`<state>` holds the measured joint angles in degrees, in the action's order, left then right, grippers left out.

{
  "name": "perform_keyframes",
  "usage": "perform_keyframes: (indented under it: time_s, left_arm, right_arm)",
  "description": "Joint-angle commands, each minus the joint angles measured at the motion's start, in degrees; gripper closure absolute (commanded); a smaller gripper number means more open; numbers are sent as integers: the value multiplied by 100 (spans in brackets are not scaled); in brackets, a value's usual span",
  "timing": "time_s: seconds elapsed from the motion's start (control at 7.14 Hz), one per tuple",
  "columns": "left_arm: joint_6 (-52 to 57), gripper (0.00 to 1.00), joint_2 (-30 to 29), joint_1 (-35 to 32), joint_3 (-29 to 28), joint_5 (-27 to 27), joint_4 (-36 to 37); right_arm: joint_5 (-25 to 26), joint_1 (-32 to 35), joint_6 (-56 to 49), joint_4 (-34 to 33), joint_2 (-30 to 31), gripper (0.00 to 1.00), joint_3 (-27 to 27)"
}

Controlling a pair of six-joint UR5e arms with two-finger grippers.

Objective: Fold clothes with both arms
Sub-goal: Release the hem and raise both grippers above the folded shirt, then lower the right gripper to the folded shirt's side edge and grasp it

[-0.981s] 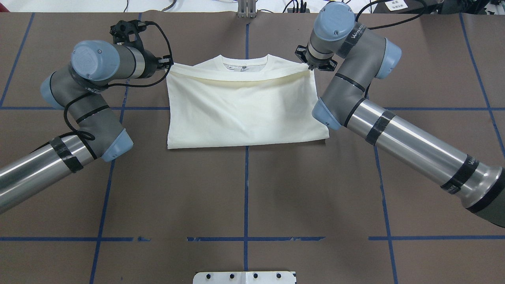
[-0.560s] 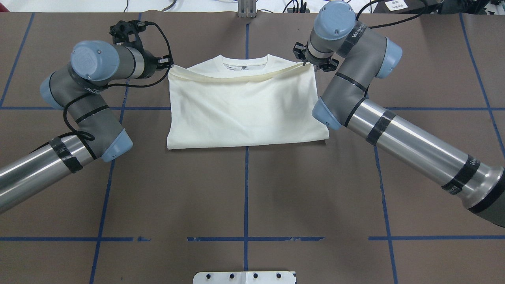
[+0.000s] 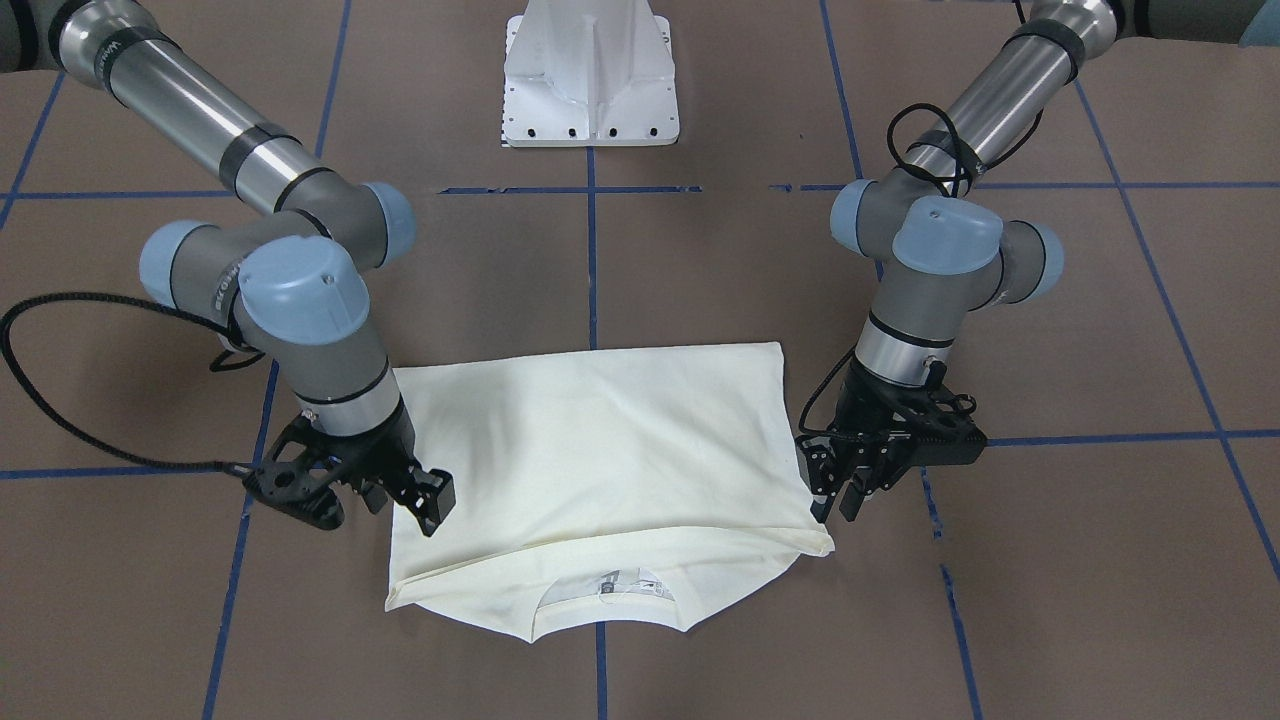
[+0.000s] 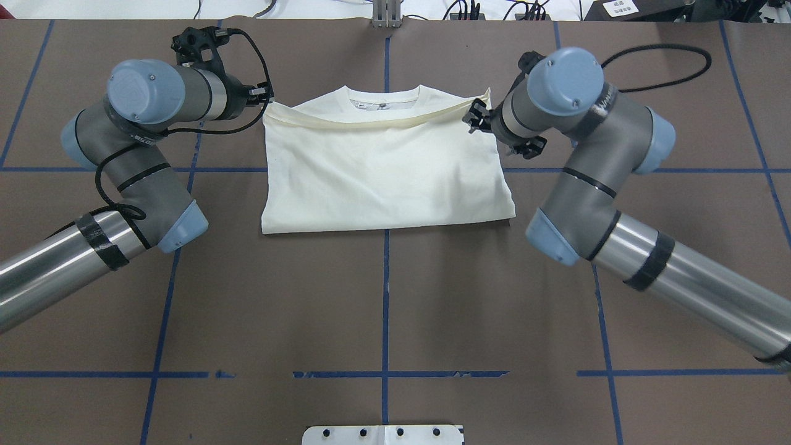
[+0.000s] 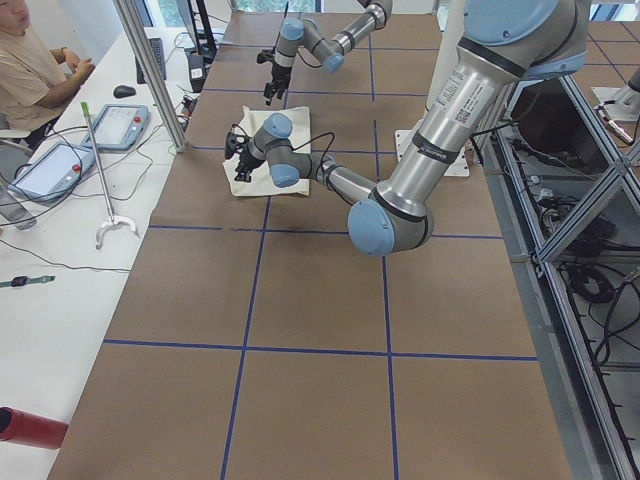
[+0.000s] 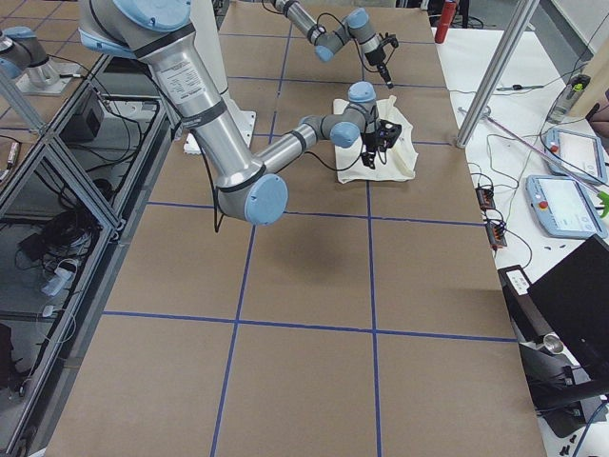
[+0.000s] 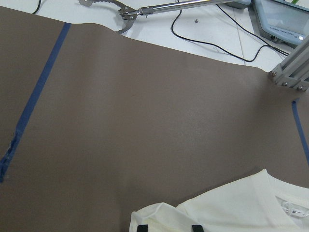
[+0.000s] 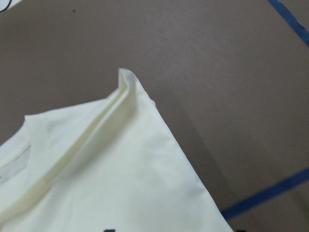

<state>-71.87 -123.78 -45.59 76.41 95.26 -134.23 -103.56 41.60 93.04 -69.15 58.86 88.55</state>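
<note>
The cream-white shirt [image 4: 383,167] lies folded in half on the brown table, plain side up, its hem just short of the collar [image 3: 605,590]. My left gripper [image 4: 264,97] stands at the hem's left corner. In the left wrist view its fingertips [image 7: 140,228] are apart with the cloth corner [image 7: 159,215] between them. From the front, that gripper [image 3: 838,505] hangs open just above the shirt's corner. My right gripper [image 4: 477,117] is open over the shirt's right edge, back from the free hem corner [image 8: 126,79]. The front-facing view shows it [image 3: 425,500] low over the cloth edge.
Blue tape lines [image 4: 384,296] cross the brown table. The white pedestal base [image 3: 592,75] stands at the robot's side. Beyond the far edge lie cables and an aluminium post [image 7: 289,77]. A person [image 5: 30,70] sits at a side desk with tablets.
The right arm has swung back toward the robot and let go of the hem's right corner, which now lies on the shirt. The left gripper has barely moved.
</note>
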Motion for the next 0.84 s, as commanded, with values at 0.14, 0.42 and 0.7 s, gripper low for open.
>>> perform_keyframes:
  time_s: [0.14, 0.42, 0.7]
  left_arm:
    - [7, 59, 38, -20, 40, 2, 3]
    - [-2, 58, 117, -20, 119, -7, -6]
    - [-2, 58, 144, -20, 120, -7, -15]
  right_arm:
    - [571, -749, 408, 51, 873, 19, 832]
    - [591, -681, 302, 60, 864, 30, 638]
    - [740, -671, 188, 60, 837, 42, 505]
